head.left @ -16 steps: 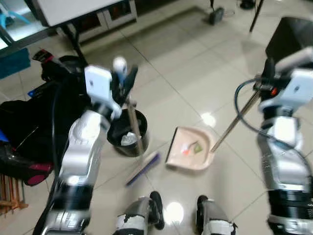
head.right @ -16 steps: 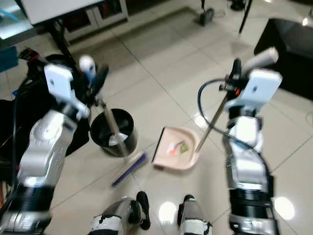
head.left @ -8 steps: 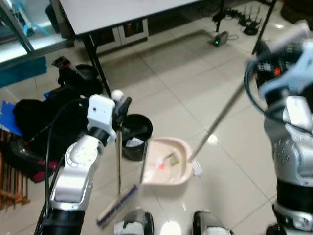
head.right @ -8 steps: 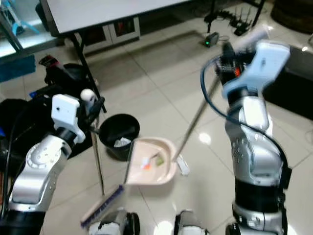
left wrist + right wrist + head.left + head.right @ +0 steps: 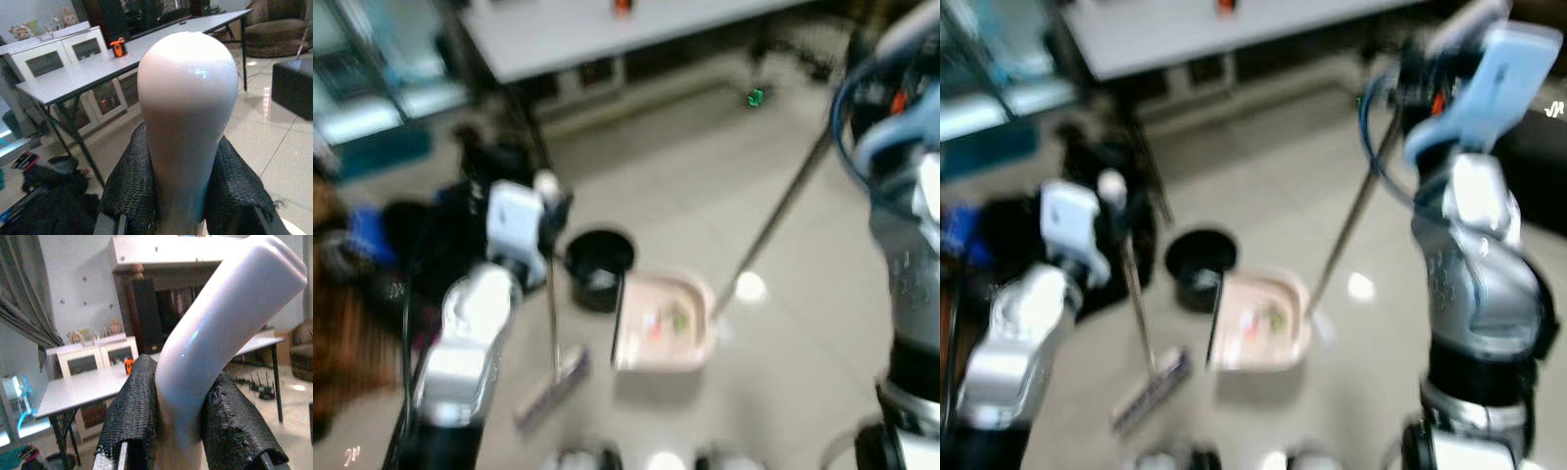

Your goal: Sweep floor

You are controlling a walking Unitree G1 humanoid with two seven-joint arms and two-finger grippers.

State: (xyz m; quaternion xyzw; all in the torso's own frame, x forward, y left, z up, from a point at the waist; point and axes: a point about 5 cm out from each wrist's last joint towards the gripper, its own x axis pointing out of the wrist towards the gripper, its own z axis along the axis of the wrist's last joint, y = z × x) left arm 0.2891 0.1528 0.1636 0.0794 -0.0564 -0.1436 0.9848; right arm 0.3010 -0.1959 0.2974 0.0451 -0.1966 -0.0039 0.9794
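Head views, blurred: broom [image 5: 551, 367] upright on the floor, dustpan [image 5: 661, 323] just beside the black bin [image 5: 599, 264], probably for tipping. Left wrist: left gripper [image 5: 181, 196] clamped round the broom's rounded handle top. Right wrist: right gripper [image 5: 178, 431] clamped on the dustpan's curved handle.

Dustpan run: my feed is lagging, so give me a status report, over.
Left gripper shut on broom handle; right gripper shut on dustpan handle. Dustpan holds scraps beside black bin. Broom head on floor. Bags lie left.
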